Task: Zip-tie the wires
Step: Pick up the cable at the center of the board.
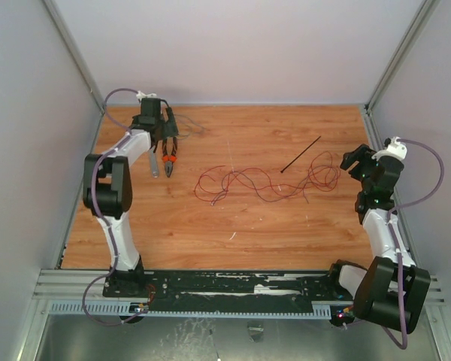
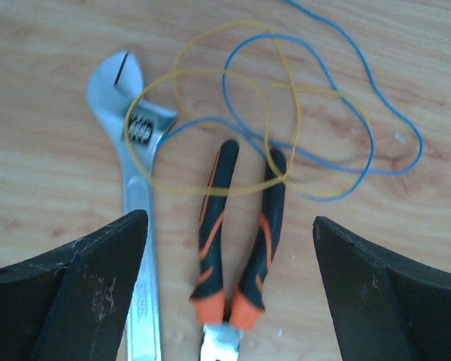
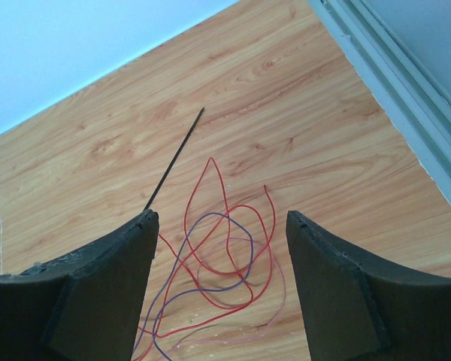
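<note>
One wooden table (image 1: 248, 226) carries the whole job, and none of it is done. The wires (image 1: 255, 180) sprawl loose across the middle, so by this view gathering, looping and cinching are all left to you. Your left arm reaches to the far left corner. Its left gripper (image 2: 229, 219) points down over pliers (image 2: 210, 233) and a wrench (image 2: 135, 188) (neither touched), fingers spread wide and empty. Your right arm folds at the right edge. The right gripper (image 3: 222, 216) aims at the wires' right end, fingers parted with nothing between them. The zip tie (image 1: 301, 154) lies straight just beyond the wires, apart from both grippers.
</note>
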